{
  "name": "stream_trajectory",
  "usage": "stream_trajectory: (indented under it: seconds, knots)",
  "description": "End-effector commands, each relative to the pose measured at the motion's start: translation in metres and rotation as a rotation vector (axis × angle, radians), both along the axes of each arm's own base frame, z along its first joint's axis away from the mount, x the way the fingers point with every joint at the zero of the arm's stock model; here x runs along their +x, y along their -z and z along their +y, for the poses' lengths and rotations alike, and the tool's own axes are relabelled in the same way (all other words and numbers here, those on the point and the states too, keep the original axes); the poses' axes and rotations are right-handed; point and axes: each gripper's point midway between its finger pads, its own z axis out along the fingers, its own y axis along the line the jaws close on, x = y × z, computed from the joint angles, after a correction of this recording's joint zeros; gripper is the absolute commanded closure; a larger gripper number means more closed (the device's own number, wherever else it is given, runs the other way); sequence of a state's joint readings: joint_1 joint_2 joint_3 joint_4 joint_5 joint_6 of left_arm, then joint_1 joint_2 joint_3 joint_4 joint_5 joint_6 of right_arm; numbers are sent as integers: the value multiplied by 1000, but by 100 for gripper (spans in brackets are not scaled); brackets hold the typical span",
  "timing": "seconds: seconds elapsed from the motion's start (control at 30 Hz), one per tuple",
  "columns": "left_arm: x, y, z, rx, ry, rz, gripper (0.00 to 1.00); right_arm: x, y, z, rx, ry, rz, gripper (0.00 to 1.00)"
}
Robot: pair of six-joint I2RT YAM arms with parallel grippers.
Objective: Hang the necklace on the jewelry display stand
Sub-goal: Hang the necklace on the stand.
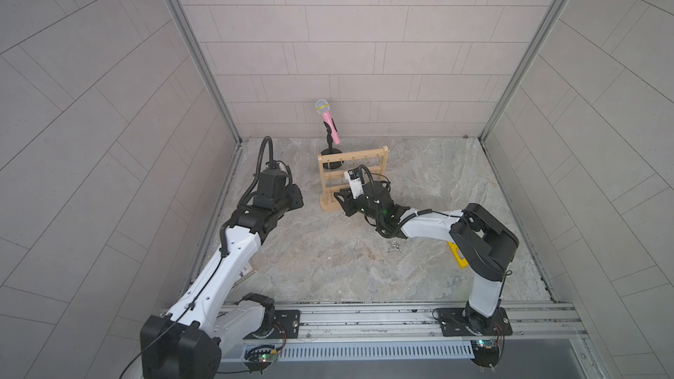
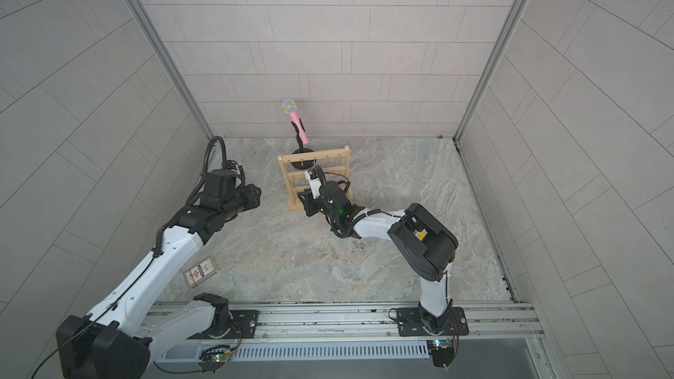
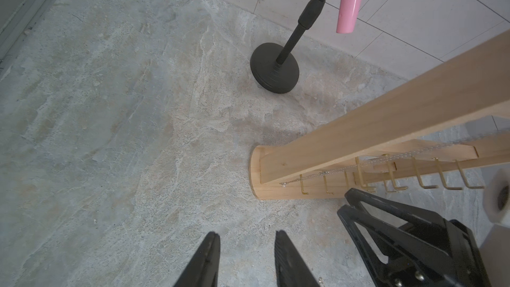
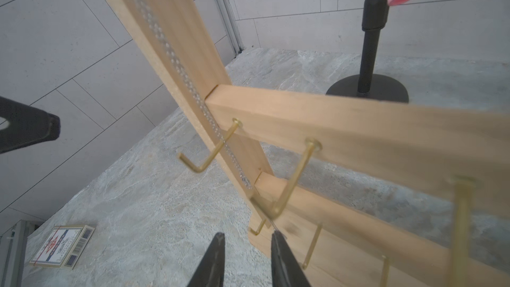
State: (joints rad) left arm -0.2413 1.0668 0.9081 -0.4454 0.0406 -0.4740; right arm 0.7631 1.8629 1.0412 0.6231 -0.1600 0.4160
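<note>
— What's the room like?
— Grey tiled walls point(image 1: 328, 30) around a marbled stone tabletop point(image 1: 328, 267).
— And the stand?
— The pale wooden jewelry display stand point(image 1: 353, 152), with brass hooks point(image 4: 204, 158), is near the far edge. The silver chain necklace point(image 4: 165, 45) hangs down its post.
— Jaws?
— Apart on the left gripper point(image 3: 245, 237) and the right gripper point(image 4: 247, 237). The printed box point(image 2: 201, 271) is unreadable.

I list one jewelry display stand point(image 1: 364, 151), with a pink microphone point(image 1: 328, 120) at its 12 o'clock. The right gripper point(image 1: 342, 203) is at its 6 o'clock and the left gripper point(image 1: 297, 196) at 8.

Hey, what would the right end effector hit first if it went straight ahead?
Most likely the jewelry display stand, at the foot of its side post; depth is hard to judge.
</note>
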Motion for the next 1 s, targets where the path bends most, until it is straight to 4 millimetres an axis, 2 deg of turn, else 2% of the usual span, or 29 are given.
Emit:
stream_trajectory:
  seconds: [0.0,0.23,0.6,0.73,0.97]
  knots:
    - [-3,-2,-1,-7,14,0,62,13,-21,5,52,37,-74,70]
    - [-3,-5,2,2,11,-12,62,20,-19,13,65,36,-80,73]
    - [-3,-5,2,-2,7,-15,62,24,-14,13,80,53,-69,75]
    - [-5,-6,2,-5,6,-14,62,19,-13,11,114,63,-77,75]
    - [-7,-11,6,2,-14,-12,62,4,-11,7,58,123,-131,75]
